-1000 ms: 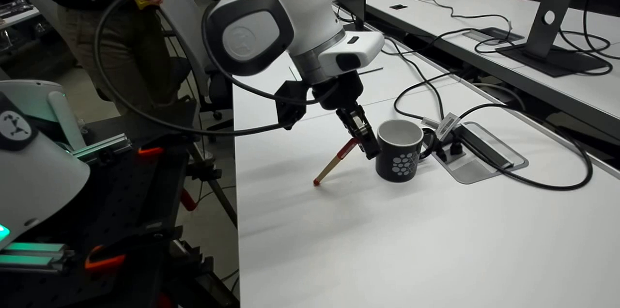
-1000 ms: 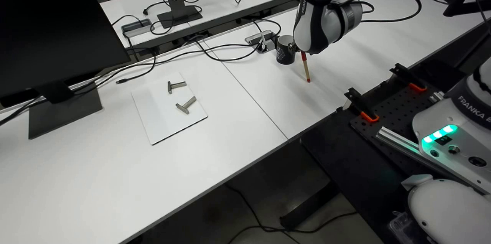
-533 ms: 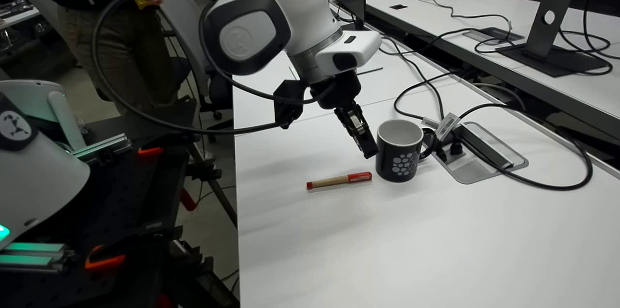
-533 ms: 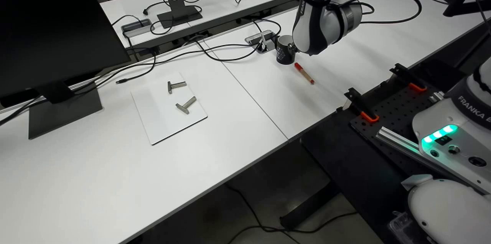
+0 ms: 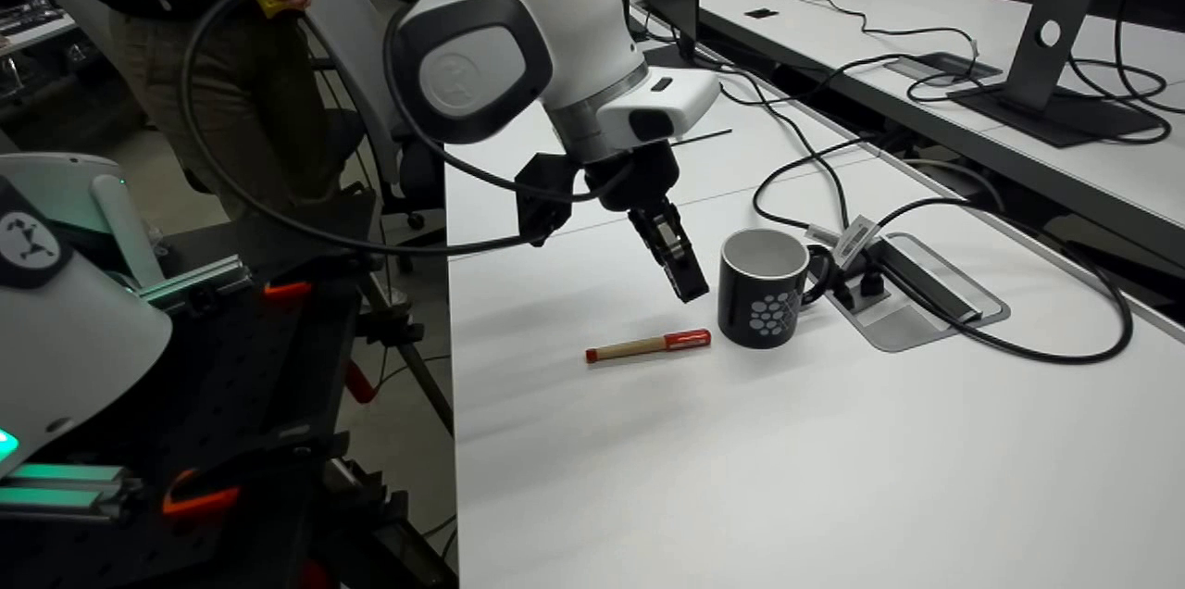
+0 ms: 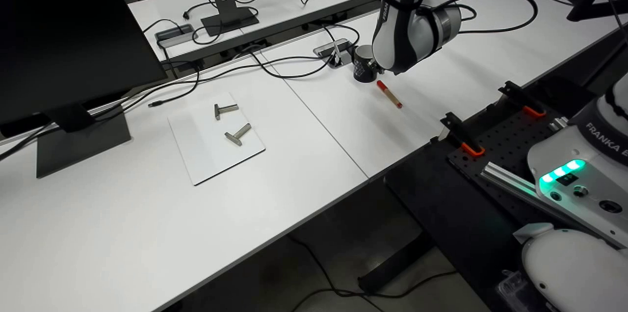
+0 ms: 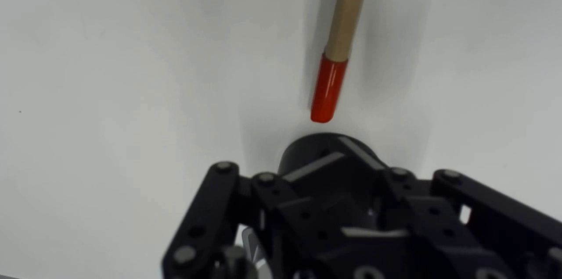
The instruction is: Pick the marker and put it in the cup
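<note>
Marker [image 5: 648, 346] lies lower than pincer [image 5: 692, 294], red cap [image 7: 328, 88] nearest, long axis leading away. Pincer holds nothing; it is narrow, nearly shut.

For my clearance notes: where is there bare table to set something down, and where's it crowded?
In an exterior view, the tabletop is bare between the thin white board and the table's near edge, and between the seam and the marker. Crowded: around the black mug, with gripper, marker and cable-crossed socket panel close by.

Marker [image 5: 648, 345], tilted at gripper [image 5: 690, 294] 1 s ago, now flat on tbl [image 5: 787, 478]; gripper slightly farther fr mug [image 5: 752, 307].
</note>
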Action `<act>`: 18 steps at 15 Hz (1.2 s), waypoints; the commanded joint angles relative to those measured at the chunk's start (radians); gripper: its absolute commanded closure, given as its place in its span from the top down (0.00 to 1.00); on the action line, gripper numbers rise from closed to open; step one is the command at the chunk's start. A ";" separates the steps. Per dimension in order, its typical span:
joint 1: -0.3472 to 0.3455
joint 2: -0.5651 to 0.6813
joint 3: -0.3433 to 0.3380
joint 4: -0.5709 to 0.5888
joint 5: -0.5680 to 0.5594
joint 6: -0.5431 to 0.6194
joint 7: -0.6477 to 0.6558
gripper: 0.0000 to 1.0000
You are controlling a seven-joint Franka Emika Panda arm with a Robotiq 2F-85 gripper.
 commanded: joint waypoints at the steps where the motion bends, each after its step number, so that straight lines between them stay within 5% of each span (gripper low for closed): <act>1: -0.005 0.000 0.003 0.000 -0.002 0.001 -0.002 0.23; 9: -0.007 0.000 0.004 0.000 -0.003 -0.001 -0.001 0.26; 10: -0.007 0.000 0.004 0.000 -0.003 -0.001 -0.001 0.51; 18: -0.025 0.009 0.017 0.001 -0.010 -0.004 -0.001 0.96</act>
